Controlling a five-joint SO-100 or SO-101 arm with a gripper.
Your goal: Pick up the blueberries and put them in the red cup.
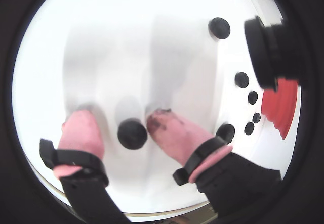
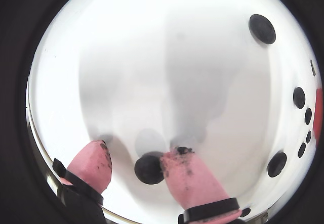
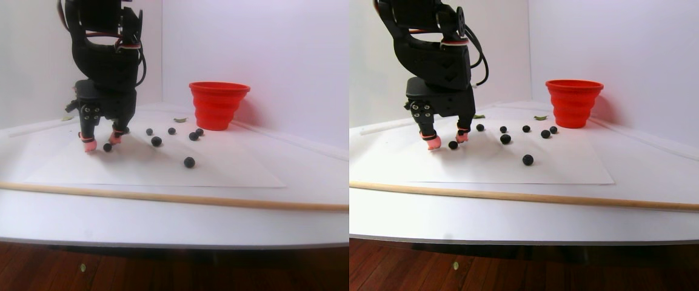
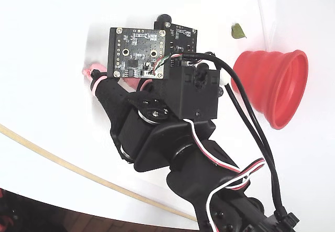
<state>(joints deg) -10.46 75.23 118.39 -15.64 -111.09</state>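
My gripper (image 1: 120, 115) stands open just above the white sheet, its pink fingertips on either side of one blueberry (image 1: 132, 133). In another wrist view the gripper (image 2: 137, 150) has that berry (image 2: 149, 168) touching the right finger (image 2: 190, 181), with a gap to the left finger. In the stereo pair view the berry (image 3: 107, 147) lies on the sheet between the fingers of the gripper (image 3: 100, 142). Several more blueberries (image 3: 156, 141) lie scattered toward the red cup (image 3: 218, 104), which stands upright at the back right. The cup (image 4: 272, 88) also shows in the fixed view, where the arm hides most of the berries.
A thin wooden stick (image 3: 143, 196) lies across the table's front. The white paper sheet (image 3: 216, 173) carries the berries. A green leaf scrap (image 4: 238, 31) sits near the cup. A black camera housing (image 1: 263, 52) juts into a wrist view at the upper right. Walls close off the back.
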